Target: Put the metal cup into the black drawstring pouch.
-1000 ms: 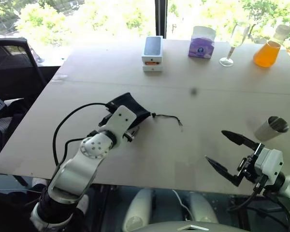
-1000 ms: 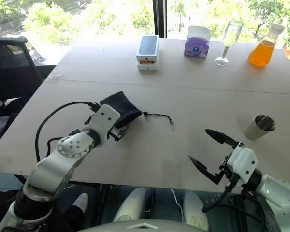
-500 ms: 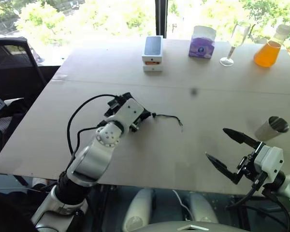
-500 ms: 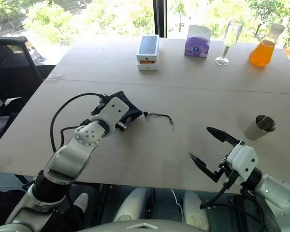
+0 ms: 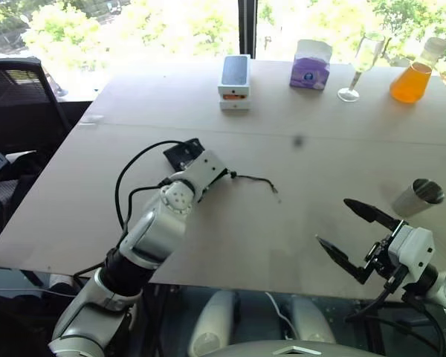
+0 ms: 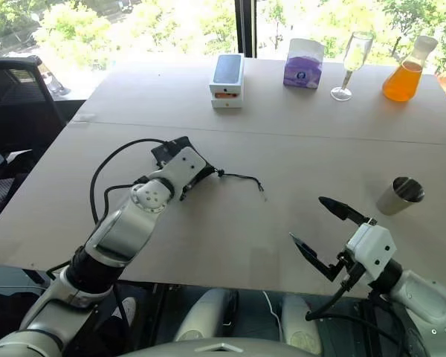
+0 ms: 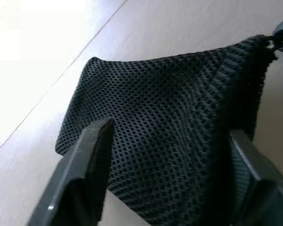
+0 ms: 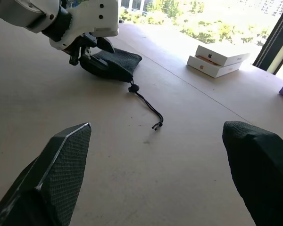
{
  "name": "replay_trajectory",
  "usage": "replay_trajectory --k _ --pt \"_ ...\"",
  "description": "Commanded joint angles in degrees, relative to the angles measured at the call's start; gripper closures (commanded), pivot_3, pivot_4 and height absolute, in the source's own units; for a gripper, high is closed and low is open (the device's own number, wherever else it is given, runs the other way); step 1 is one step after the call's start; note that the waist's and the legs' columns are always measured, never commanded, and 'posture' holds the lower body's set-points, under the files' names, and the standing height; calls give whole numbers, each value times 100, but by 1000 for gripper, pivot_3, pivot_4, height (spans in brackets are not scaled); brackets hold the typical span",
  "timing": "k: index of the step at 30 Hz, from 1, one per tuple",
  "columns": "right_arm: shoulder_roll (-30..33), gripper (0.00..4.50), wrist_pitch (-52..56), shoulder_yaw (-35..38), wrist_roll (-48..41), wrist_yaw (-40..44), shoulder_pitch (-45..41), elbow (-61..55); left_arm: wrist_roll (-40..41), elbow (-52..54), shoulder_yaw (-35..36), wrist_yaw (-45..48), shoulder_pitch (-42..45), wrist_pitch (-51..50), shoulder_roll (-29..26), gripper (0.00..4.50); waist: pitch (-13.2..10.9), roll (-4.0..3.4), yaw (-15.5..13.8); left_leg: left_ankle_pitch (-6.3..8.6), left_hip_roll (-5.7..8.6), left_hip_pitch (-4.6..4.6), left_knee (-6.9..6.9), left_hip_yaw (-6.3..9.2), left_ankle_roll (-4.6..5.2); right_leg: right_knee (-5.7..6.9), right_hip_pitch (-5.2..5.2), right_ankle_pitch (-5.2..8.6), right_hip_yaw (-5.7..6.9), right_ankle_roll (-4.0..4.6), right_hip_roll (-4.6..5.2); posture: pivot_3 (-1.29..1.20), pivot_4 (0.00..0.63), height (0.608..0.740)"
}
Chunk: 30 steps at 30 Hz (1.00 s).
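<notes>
The black drawstring pouch point(image 5: 180, 152) lies flat on the table's left half, its thin cord point(image 5: 256, 181) trailing to the right. My left gripper point(image 7: 170, 136) is down on the pouch. Its two fingers point(image 7: 92, 150) press into the mesh fabric from both sides, and the cloth humps up between them. The metal cup point(image 6: 398, 195) stands on the table at the right, near the front edge. My right gripper point(image 5: 333, 222) hovers open just left of the cup and nearer to me, apart from it, with nothing between its fingers.
Along the far edge stand a stack of two white boxes point(image 5: 235, 80), a purple tissue box point(image 5: 310, 65), a wine glass point(image 5: 360, 67) and an orange-liquid flask point(image 5: 415, 74). A black chair point(image 5: 22, 97) stands off the table's left side.
My left gripper has reached forward over the pouch and its fingers have closed in on the fabric. The right arm and the cup have kept still.
</notes>
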<state>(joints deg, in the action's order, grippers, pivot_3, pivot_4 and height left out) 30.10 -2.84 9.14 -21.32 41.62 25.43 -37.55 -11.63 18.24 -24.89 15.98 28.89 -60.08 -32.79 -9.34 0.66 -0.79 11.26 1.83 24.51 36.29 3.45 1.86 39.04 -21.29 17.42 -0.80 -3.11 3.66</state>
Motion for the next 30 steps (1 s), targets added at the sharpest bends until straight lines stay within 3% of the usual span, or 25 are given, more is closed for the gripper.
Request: replay_trajectory --k 1,2,3,8,11,13,15,23,25,30 --pt "-18 0 -57 58 18 -91 66 -233 16 -100 -77 425 390 -204 -45 3741 0 0 0 0 0 0 0 -1 0 1 0 0 1 0 0 0 150 740" --pt "1 0 4 77 76 -134 104 -270 55 -127 -52 540 459 -261 -70 4367 0 0 1 0 0 0 0 -1 0 1 0 0 4 0 -1 0 150 740" --pt "33 0 94 87 165 -196 136 -316 90 -138 -18 639 500 -296 -92 4456 0 0 2 0 0 0 0 0 0 1 0 0 4 0 -2 0 150 740" --pt "-13 0 1332 122 647 -1185 -8 -846 950 -284 584 1547 886 -1020 -14 4456 0 0 6 -1 -1 4 1 -1 -1 7 -7 0 2 0 -1 0 150 740" --pt "568 0 2751 117 1436 -1553 -347 -1392 1662 -627 1150 1978 1312 -1833 259 4456 -1 -1 4 -1 2 11 17 -4 -1 31 -18 1 10 -1 -3 0 150 740" --pt "695 0 4196 470 763 -1736 -984 -1676 2155 -1014 1661 2194 1706 -2633 648 4456 -3 4 2 -1 7 15 27 -6 -1 44 -22 2 11 -3 -2 0 150 740" --pt "696 0 4990 858 5 -1670 -1548 -1808 2376 -1486 2036 2153 1980 -3125 1043 4456 -6 10 6 -2 6 18 34 -1 0 53 -23 2 17 -3 -4 0 150 740" --pt "815 0 7014 1834 -565 -1867 -2481 -1679 2670 -2737 2805 1484 2326 -3242 2194 4456 -8 14 7 -1 10 23 39 -4 0 74 -29 3 11 -4 0 0 150 740" --pt "1233 0 7659 1900 -607 -1773 -2692 -1462 2647 -2903 2861 1303 2387 -3111 2491 4456 -8 12 0 -1 11 21 44 -5 1 76 -26 2 11 -5 2 0 150 740" --pt "2170 0 8119 2049 -561 -1586 -2970 -912 2656 -3209 3094 920 2617 -2845 3097 4456 -13 19 1 -1 18 24 47 -5 2 77 -25 2 12 -5 11 0 150 740"
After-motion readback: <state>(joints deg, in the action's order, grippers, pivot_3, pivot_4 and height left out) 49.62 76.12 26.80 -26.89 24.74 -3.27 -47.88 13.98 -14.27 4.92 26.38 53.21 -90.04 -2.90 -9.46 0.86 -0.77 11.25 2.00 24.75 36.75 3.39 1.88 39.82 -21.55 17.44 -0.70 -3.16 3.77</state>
